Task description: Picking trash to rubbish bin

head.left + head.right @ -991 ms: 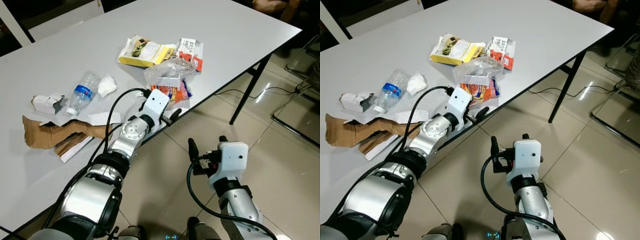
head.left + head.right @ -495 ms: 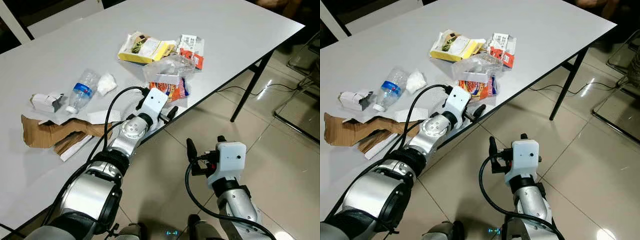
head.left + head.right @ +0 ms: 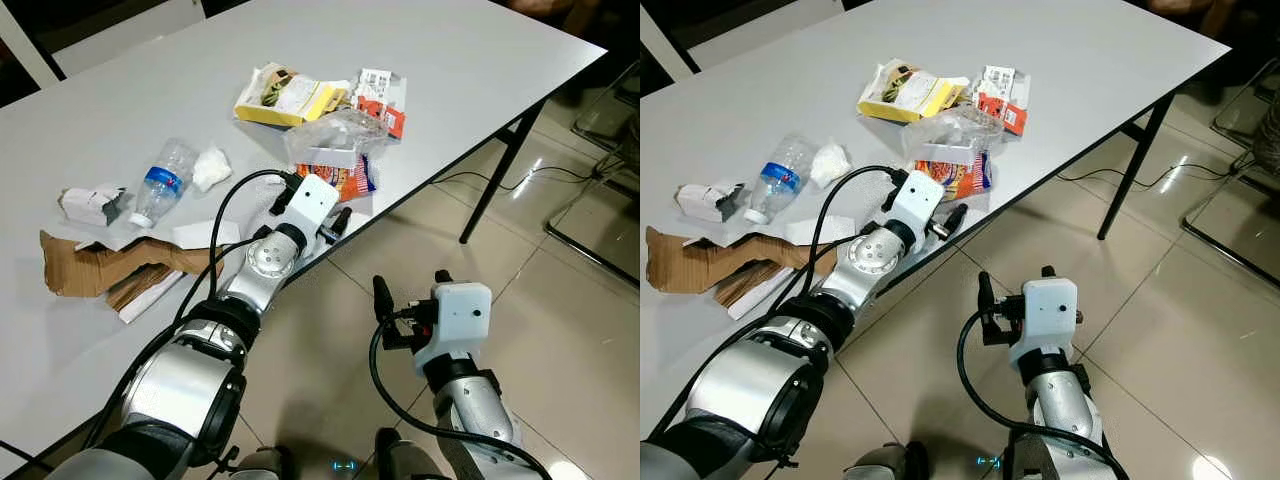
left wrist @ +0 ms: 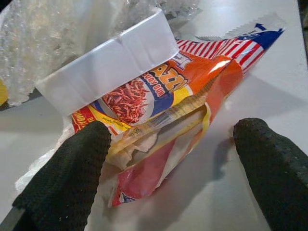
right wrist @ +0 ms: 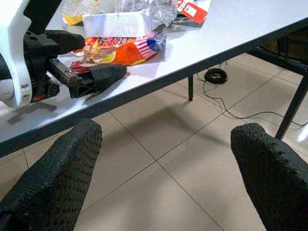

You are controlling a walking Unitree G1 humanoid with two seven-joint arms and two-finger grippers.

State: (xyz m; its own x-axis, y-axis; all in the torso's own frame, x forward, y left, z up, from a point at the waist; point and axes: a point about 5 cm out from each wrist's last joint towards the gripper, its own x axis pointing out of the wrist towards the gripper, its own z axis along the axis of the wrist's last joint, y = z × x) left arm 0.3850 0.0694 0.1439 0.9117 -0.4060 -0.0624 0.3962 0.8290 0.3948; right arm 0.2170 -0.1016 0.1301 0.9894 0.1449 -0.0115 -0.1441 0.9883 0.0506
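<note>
- The left pincer (image 4: 171, 159) is over the near edge of the grey tabletop (image 3: 470, 60), with its two black fingers spread wide on both sides of the orange snack wrapper (image 4: 163, 115).
- In the left wrist view one finger (image 4: 72, 178) is just beside the torn end of the wrapper; I cannot tell if it touches it. The other finger (image 4: 274, 168) is apart from the wrapper, over bare tabletop.
- The wrapper lies flat, and its far end goes under a white box (image 4: 108, 60), which sits inside a crumpled clear plastic bag (image 3: 345, 130).
- Behind these lie a yellow packet (image 3: 285, 98) and a red and white packet (image 3: 382, 95), close to each other.
- More to the robot's left lie a crushed water bottle (image 3: 165, 182) with a blue label, a white crumpled tissue (image 3: 210, 168) touching it, a small white carton (image 3: 92, 203), and a torn piece of brown cardboard (image 3: 100, 270) on white paper sheets.
- The right pincer (image 5: 163, 163) is held out in front of the tabletop edge, above the tiled floor (image 3: 560, 300). Its fingers are spread wide and hold nothing.
- A black cable (image 5: 226, 96) lies on the floor near a table leg (image 3: 500, 175).
</note>
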